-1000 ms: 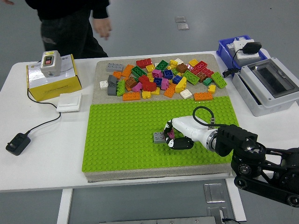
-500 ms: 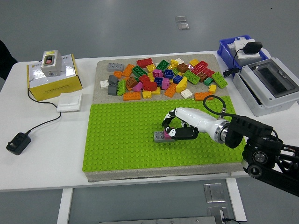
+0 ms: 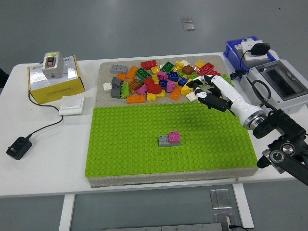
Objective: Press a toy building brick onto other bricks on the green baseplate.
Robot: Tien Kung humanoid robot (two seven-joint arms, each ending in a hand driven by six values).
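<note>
A magenta brick sits on the right end of a grey brick near the middle of the green baseplate. My right hand hovers over the right end of the loose brick pile, well away from the two joined bricks. Its fingers are relaxed and hold nothing. The left arm is out of view.
A yellow box with a switch on top stands at the left, with a white pad and a black plug on a cable. A grey enclosure and a blue bin stand at the right.
My right hand let go of the magenta brick on top of the grey one and drew back up and to the right, to the brick pile. The person at the far side has left.
</note>
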